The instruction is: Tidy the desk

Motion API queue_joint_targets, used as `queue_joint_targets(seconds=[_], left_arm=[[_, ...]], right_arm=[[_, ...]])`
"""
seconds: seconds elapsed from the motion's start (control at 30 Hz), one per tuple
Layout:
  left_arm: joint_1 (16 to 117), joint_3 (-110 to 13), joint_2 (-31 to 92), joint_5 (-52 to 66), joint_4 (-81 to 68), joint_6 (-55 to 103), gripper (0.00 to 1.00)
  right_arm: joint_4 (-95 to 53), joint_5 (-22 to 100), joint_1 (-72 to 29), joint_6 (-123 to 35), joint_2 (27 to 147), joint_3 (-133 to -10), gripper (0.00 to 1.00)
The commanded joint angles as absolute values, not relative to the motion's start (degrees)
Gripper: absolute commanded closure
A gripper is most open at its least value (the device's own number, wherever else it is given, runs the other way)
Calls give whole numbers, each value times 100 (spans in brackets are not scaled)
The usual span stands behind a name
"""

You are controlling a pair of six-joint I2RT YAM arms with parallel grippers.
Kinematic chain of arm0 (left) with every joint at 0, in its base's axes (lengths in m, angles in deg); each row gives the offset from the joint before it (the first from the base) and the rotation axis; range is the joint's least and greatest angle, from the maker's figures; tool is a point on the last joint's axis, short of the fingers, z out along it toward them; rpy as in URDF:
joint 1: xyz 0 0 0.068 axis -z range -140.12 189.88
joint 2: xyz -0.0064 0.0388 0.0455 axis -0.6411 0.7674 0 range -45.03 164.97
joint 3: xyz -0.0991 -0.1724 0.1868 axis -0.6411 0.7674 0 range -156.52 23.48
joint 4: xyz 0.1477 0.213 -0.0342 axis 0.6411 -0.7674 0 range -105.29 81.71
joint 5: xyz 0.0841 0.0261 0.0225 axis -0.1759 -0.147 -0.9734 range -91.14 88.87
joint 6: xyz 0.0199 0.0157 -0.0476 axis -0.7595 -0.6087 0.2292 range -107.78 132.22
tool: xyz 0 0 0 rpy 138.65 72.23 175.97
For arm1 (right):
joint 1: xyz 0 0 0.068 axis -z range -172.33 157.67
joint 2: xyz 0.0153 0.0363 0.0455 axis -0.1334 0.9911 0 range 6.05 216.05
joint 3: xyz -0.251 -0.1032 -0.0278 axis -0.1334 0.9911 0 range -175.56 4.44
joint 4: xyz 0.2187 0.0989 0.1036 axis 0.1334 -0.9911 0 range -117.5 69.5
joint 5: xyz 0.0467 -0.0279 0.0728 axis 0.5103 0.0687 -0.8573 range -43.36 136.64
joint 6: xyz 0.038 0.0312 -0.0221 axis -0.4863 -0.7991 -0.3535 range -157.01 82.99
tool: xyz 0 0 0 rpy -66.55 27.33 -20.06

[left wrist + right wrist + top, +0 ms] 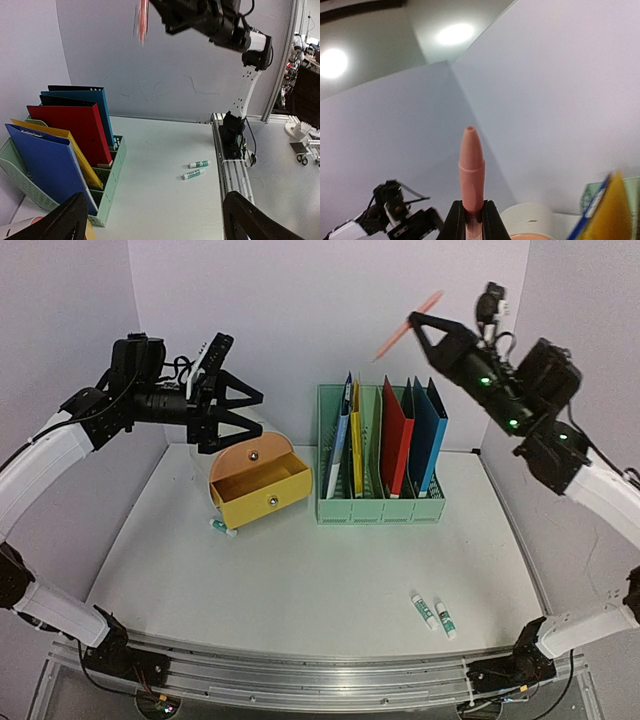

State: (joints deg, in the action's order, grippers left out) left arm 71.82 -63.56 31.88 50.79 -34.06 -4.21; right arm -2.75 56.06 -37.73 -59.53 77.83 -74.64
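Note:
The desk (pixel 300 580) is a white tabletop with a silver rail (pixel 320 672) along its front. My right gripper (pixel 414 322) is raised high above the green file organizer (pixel 380 502) and is shut on a salmon-pink pen (pixel 400 335). In the right wrist view the pen (pixel 471 165) sticks up from between the closed fingers (pixel 455 222). My left gripper (pixel 258 412) is open and empty, hovering above the yellow drawer box (pixel 262 485). Its open drawer looks empty. In the left wrist view the gripper (pixel 155 225) faces the organizer (pixel 112 185), with the pen (pixel 143 20) at the top.
The organizer holds blue, yellow, red and blue folders (pixel 396 435). Two glue sticks (pixel 422 609) (pixel 445 620) lie near the front right, and also show in the left wrist view (pixel 199 164). A third glue stick (pixel 222 528) lies just in front of the drawer box. Lilac walls enclose the desk.

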Motion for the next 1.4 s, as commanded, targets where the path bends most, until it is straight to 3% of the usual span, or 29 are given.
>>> queue_joint_targets(seconds=[0.0, 0.23, 0.4, 0.5, 0.63, 0.67, 0.73, 0.77, 0.8, 0.83, 0.87, 0.9, 0.93, 1.1, 1.37], left_arm=[[7186, -6605, 3229, 5584, -2909, 360, 6], [7187, -6804, 3429, 5652, -3222, 651, 7], [7188, -6959, 3610, 5563, -3536, 605, 21], [7189, -7057, 3683, 5632, -3620, 597, 40], [7192, -7152, 3661, 5748, -3483, 638, 88], [7190, -7152, 3635, 5753, -3459, 635, 96], [7187, -7132, 3584, 5725, -3440, 589, 100], [7184, -7116, 3562, 5646, -3465, 562, 100], [7180, -7101, 3550, 5435, -3532, 529, 100], [7179, -7078, 3552, 5190, -3647, 450, 100], [7181, -7058, 3584, 4789, -3824, 310, 100], [7181, -7044, 3638, 4301, -4061, 129, 100], [7177, -7039, 3713, 3789, -4385, -85, 100], [7182, -6684, 4042, 1405, -5073, -1024, 100], [7188, -6253, 4362, 579, -5216, -1628, 100]], right_arm=[[576, 4233, -4586, -5796, 9104, -8016, 100], [565, 3775, -4963, -5683, 9893, -8795, 100], [568, 3715, -5023, -5765, 9981, -8802, 100], [564, 3697, -5053, -5793, 10051, -8832, 100], [537, 3731, -5070, -5812, 10116, -8843, 100], [535, 3749, -5074, -5815, 10124, -8834, 100], [512, 3771, -5074, -5812, 10142, -8818, 100], [478, 3811, -5072, -5814, 10148, -8807, 94], [417, 3899, -5066, -5816, 10144, -8787, 82], [357, 4138, -5064, -5803, 10114, -8721, 50], [282, 4461, -5062, -5788, 10033, -8630, 24], [199, 4848, -5060, -5766, 9917, -8516, 7], [111, 5305, -5057, -5727, 9781, -8373, 3], [-306, 7226, -5046, -5664, 9116, -7743, 2], [-513, 7696, -5044, -5571, 8593, -7305, 2]])
